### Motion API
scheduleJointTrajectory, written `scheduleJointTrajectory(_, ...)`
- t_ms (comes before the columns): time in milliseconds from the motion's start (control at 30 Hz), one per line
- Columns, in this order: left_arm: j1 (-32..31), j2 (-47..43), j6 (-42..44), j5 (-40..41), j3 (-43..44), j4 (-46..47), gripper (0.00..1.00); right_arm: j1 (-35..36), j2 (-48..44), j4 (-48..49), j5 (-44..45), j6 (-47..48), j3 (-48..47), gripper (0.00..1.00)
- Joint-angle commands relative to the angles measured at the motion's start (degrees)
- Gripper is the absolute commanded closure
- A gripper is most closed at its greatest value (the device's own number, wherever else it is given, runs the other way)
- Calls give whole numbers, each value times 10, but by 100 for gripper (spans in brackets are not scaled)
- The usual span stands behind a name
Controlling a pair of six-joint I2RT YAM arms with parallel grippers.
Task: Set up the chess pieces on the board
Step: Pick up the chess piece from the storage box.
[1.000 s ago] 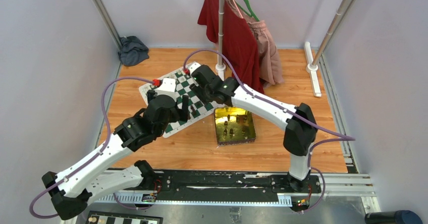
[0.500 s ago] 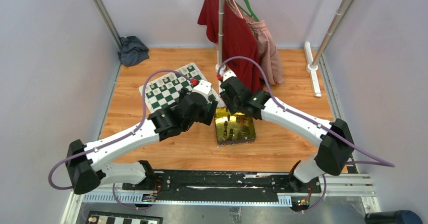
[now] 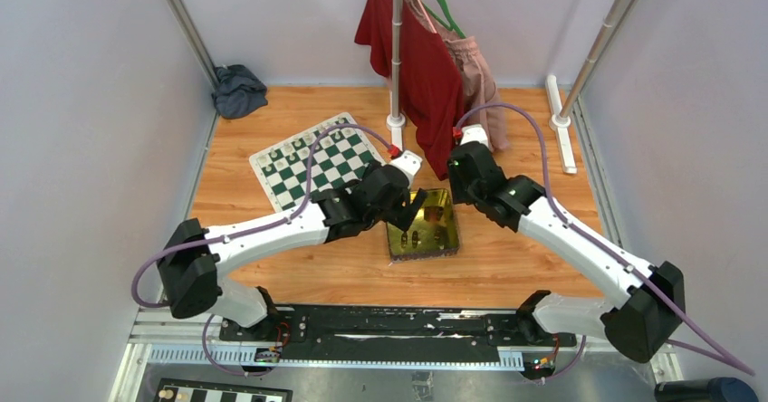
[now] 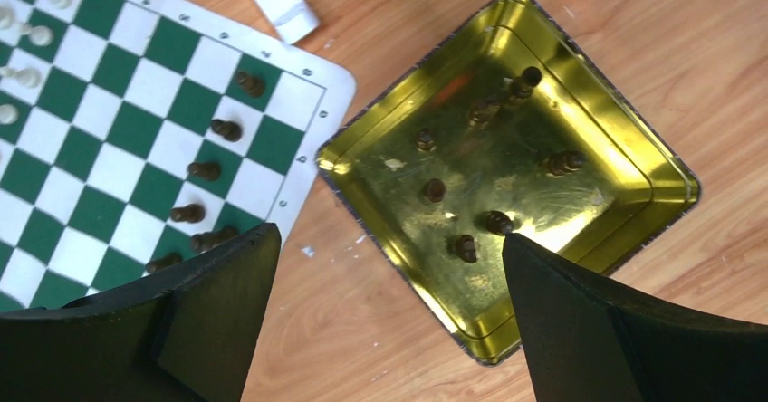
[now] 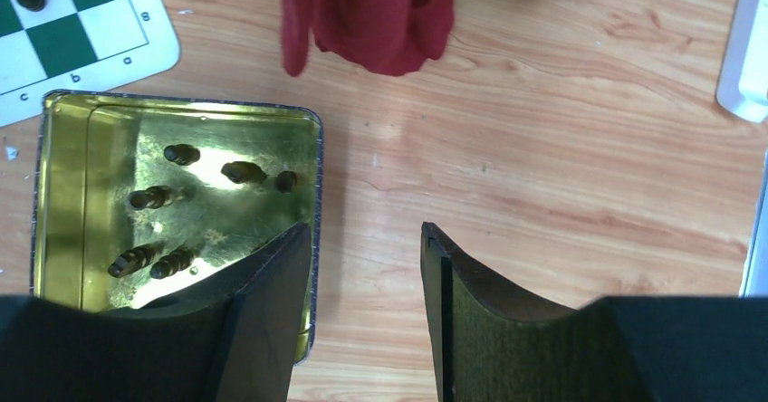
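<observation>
From above, the board [image 3: 312, 162] lies askew at centre-left of the table [image 3: 534, 257], with the gold tin [image 3: 426, 230] just off its lower-right corner. The left wrist view resolves the pieces: a file of dark chessmen [image 4: 225, 130] along the board's right edge, cream chessmen [image 4: 27, 76] at upper left, and loose dark chessmen [image 4: 435, 189] lying in the tin. The left gripper [image 4: 385, 244] hangs over the tin's left rim, jaws wide apart, nothing between them. The right gripper [image 5: 364, 234] straddles the tin's right rim, jaws apart and empty. The right wrist view adds bare wood to the right and a red garment [image 5: 362, 13] hanging at its top edge.
</observation>
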State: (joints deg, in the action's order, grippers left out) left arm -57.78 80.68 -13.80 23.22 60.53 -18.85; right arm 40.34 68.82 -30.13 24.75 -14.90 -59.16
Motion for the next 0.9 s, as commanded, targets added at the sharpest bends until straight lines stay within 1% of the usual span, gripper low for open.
scheduleJointTrajectory(0,-16,37,12,-29,30,13,1,-25,-34,-16,14,-27,29,48)
scheduleJointTrajectory(300,-23,95,-33,-49,55,-3,2,-50,-66,-21,4,-30,62,48)
scheduleJointTrajectory(633,-23,133,-79,-36,68,-20,5,-59,-70,-20,-6,-30,78,48)
scheduleJointTrajectory(867,-23,160,-93,-30,84,-34,12,-63,-70,-15,-9,-30,83,48)
